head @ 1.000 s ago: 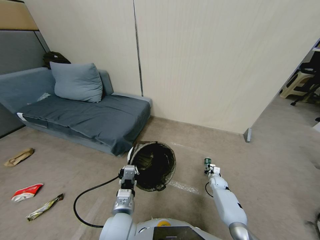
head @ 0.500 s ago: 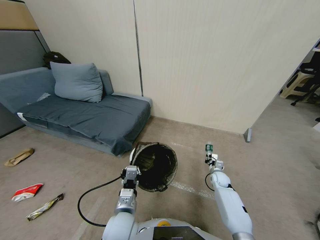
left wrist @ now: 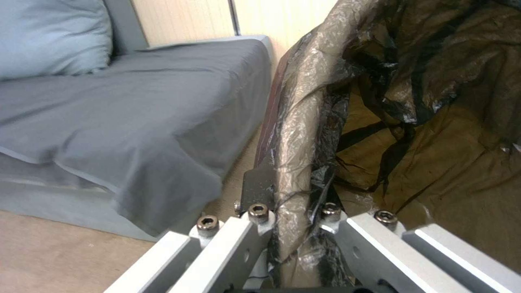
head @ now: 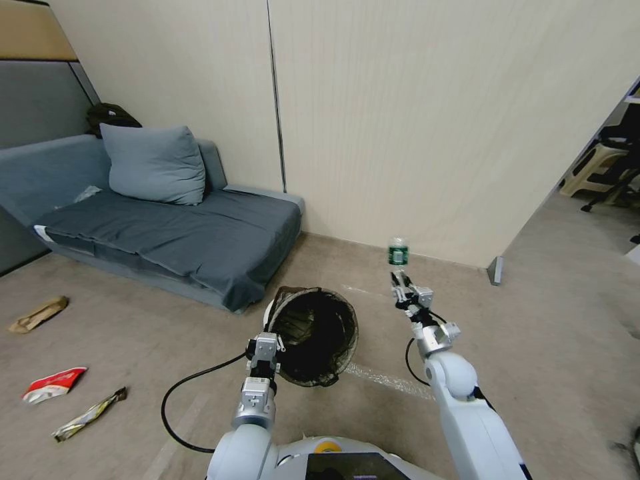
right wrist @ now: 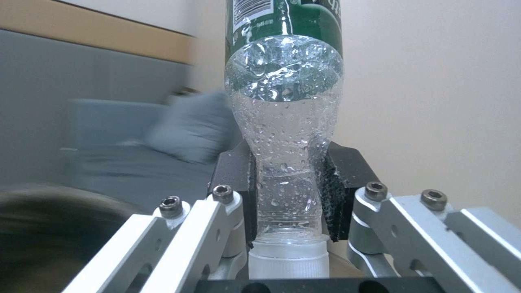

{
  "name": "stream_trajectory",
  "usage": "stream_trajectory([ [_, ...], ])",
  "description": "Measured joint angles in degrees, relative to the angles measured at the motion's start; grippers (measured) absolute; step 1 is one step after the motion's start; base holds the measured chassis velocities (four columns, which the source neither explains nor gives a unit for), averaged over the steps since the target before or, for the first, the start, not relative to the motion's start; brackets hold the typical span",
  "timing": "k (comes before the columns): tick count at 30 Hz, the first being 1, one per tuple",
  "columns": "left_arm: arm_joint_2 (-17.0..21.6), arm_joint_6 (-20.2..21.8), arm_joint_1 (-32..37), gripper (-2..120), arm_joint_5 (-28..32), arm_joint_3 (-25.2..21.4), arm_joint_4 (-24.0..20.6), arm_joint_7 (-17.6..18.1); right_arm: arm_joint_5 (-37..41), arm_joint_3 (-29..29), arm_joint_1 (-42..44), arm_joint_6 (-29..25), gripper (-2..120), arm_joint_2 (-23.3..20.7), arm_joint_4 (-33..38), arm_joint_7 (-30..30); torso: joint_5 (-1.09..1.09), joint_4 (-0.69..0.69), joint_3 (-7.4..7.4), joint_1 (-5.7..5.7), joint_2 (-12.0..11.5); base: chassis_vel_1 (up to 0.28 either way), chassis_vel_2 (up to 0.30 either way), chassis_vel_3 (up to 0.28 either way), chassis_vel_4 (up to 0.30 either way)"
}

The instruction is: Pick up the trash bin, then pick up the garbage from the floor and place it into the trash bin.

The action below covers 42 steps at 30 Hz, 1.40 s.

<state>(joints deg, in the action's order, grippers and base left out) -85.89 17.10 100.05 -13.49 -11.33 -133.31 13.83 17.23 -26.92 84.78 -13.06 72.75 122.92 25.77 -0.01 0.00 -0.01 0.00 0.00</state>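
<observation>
The trash bin [head: 293, 292], a round white bin with a black bag liner, hangs tilted with its mouth facing me. My left gripper [head: 265, 351] is shut on its left rim. In the left wrist view the fingers clamp the liner-covered rim [left wrist: 304, 122] at the left gripper [left wrist: 290, 213]. My right gripper [head: 402, 288] is raised to the right of the bin and shut on the neck of a small clear bottle [head: 398, 254] with a green label. The bottle [right wrist: 285, 122] stands cap-down between the black pads [right wrist: 339, 191] of the right gripper [right wrist: 285, 195]. More garbage lies on the floor at the left: a brown paper bag [head: 38, 313], a red-and-white packet [head: 53, 385] and a yellow wrapper [head: 90, 415].
A grey-blue sofa [head: 167, 233] with a cushion [head: 155, 163] stands against the beige wall [head: 433, 133], just left of the bin. A black cable [head: 180, 393] loops over the floor by my left arm. Stools and chair legs [head: 600, 173] show at the far right.
My right arm has lifted the bottle higher and farther forward, toward the wall. The bin in the left gripper has edged slightly down and right.
</observation>
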Motion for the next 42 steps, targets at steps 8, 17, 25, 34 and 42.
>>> stream_trajectory([
  [8,-0.13,0.16,-0.23,0,0.02,0.16,-0.01,0.00,-7.56,10.89,4.96,-1.21,22,-1.53,0.73,-1.52,0.01,0.01,0.00,0.00,0.00,0.000,0.000,0.000,0.000],
  [17,-0.25,0.17,-0.16,0,-0.05,0.10,-0.29,-0.05,-10.50,14.38,5.77,-2.31,22,-0.96,-2.98,-1.26,0.01,0.00,0.00,0.00,0.00,0.000,0.000,0.000,0.000],
  [25,-0.36,0.21,-0.26,0,-0.24,0.41,-0.55,-0.10,-11.18,14.75,5.62,-2.77,22,-0.23,-5.61,-1.15,0.01,0.00,0.00,0.00,0.00,0.000,0.000,0.000,0.000],
  [34,-0.48,0.23,-0.12,0,-0.34,0.29,-0.78,-0.12,-11.35,14.74,4.80,-2.80,22,-0.01,-6.75,-1.31,0.02,0.00,0.01,0.00,0.00,0.000,0.000,0.000,0.000],
  [42,-0.50,0.23,-0.14,0,-0.36,0.27,-0.86,-0.15,-11.58,14.46,4.92,-2.92,46,0.09,-6.60,-1.55,0.01,0.00,0.01,0.00,0.00,0.000,0.000,0.000,0.000],
])
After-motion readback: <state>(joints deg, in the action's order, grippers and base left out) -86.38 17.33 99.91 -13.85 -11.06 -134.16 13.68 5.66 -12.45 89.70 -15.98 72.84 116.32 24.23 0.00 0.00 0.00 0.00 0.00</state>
